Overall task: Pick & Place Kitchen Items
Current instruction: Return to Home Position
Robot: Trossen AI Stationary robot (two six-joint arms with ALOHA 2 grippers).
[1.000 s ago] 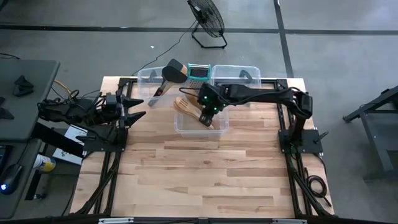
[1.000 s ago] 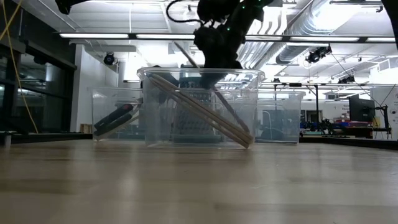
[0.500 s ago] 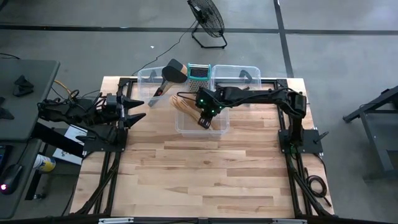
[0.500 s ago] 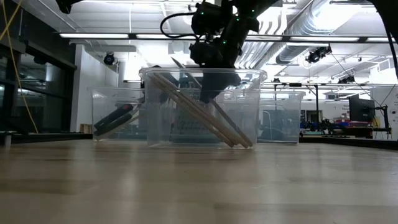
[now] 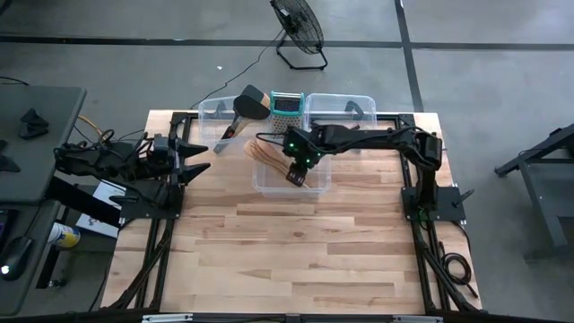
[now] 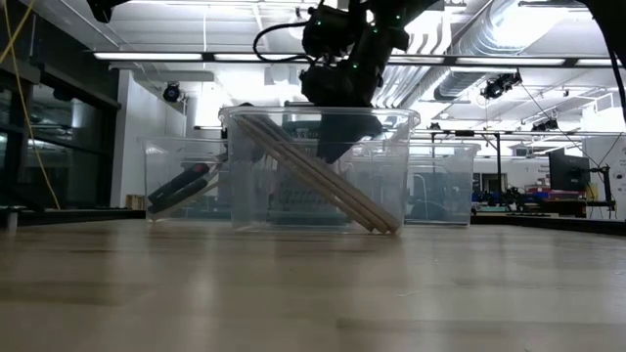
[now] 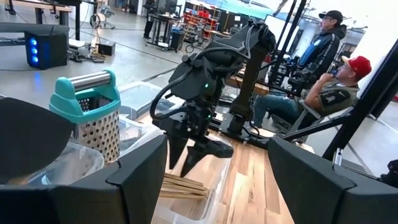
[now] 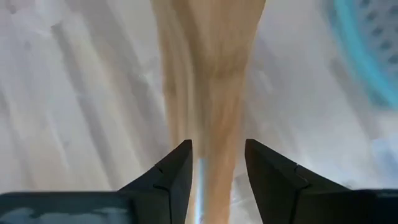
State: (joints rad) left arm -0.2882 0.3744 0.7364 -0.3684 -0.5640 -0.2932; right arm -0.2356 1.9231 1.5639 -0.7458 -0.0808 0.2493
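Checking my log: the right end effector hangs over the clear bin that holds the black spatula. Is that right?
Not quite. The right end effector hangs over the clear bin that holds the wooden spoons, as the high view shows. The black spatula lies in a different bin, farther back.

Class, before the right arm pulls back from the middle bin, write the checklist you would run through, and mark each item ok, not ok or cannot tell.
1. Right claw open and empty: ok, fingers apart.
2. Claw above the middle bin's rim: not ok, the low view shows its tips below the rim.
3. Wooden spoons resting in the bin: ok, leaning across it.
4. Spoons free of the claw: cannot tell.
5. Left claw out of the way: ok, open at the table's left edge.
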